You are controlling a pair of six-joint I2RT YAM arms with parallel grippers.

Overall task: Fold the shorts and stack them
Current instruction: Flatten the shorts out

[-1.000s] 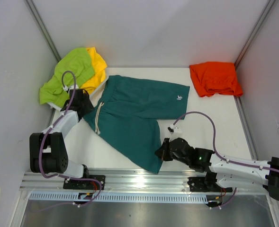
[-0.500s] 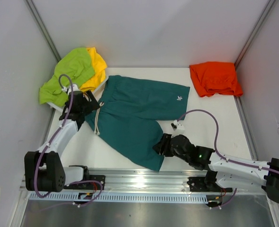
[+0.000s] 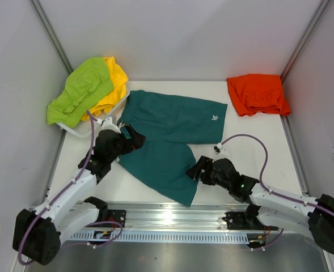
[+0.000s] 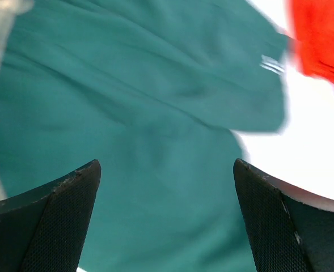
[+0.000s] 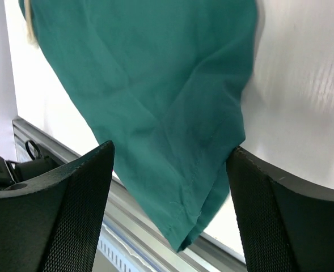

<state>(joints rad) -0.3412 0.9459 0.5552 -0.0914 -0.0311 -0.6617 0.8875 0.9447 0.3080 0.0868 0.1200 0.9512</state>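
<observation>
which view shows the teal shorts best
Top external: the teal shorts lie spread whole on the table, both legs and the white logo visible. The left wrist view shows only a blurred close-up of fabric and the logo. The right wrist view shows one leg and its hem near the table's edge.

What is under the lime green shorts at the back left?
Under the lime green shorts lie yellow shorts, showing only along the right side; the rest is covered.

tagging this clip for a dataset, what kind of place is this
Probably a robotics lab test cell, not a home: a white table boxed in by bare grey walls, with robot arms bolted to an aluminium rail.
</observation>
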